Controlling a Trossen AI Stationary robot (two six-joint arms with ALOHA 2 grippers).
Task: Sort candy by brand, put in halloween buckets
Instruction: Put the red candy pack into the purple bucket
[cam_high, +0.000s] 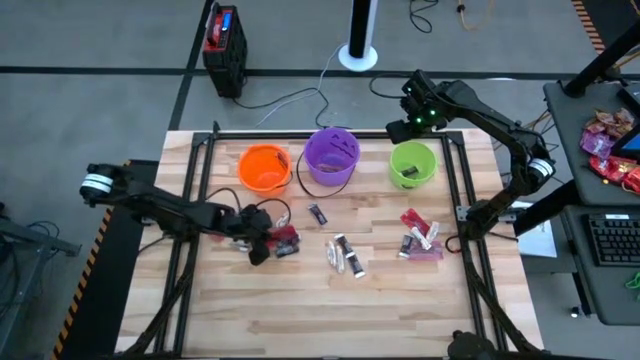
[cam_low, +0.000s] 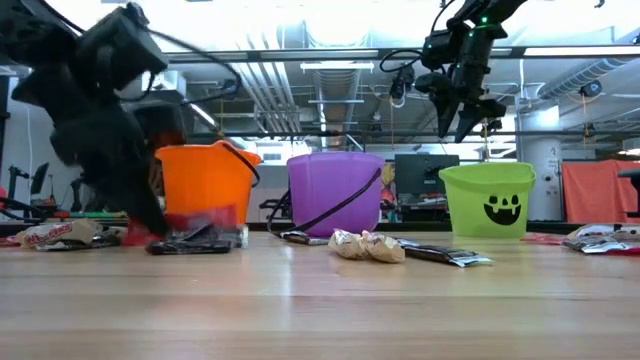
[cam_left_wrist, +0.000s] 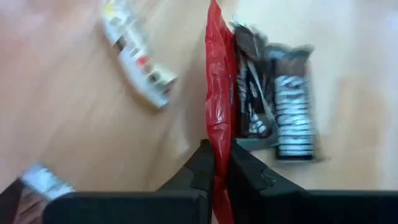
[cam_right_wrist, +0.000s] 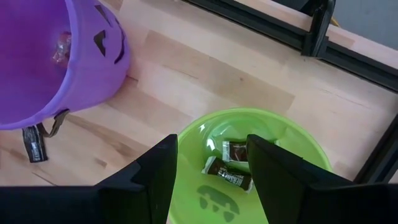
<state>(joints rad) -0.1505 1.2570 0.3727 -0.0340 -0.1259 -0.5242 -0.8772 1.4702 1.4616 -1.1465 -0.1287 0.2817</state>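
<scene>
My left gripper (cam_high: 270, 243) is low over the table's left part, shut on a red candy (cam_left_wrist: 217, 93). Two dark brown candies (cam_left_wrist: 273, 99) lie right beside it, and a white-wrapped one (cam_left_wrist: 140, 59) lies a little apart. The orange bucket (cam_high: 264, 167), purple bucket (cam_high: 332, 155) and green bucket (cam_high: 412, 164) stand in a row along the far side. My right gripper (cam_right_wrist: 211, 149) hangs open high above the green bucket (cam_right_wrist: 249, 186), which has two dark candies (cam_right_wrist: 230, 168) in it. More candy lies mid-table (cam_high: 345, 255) and to the right (cam_high: 420, 238). My left gripper pinches the red candy's wrapper between its two fingers (cam_left_wrist: 202, 165), at the wrapper's near end (cam_left_wrist: 219, 149). The fingers slant down from the table's left side and lie along the candy. The wrapper stands on edge in the hold and stretches away from the fingertips beside the dark candies.
A single dark candy (cam_high: 317, 213) lies in front of the purple bucket, which has a piece inside (cam_right_wrist: 61, 46). A black frame rail (cam_high: 330, 133) runs behind the buckets. Bare wood lies along the near edge (cam_high: 330, 320).
</scene>
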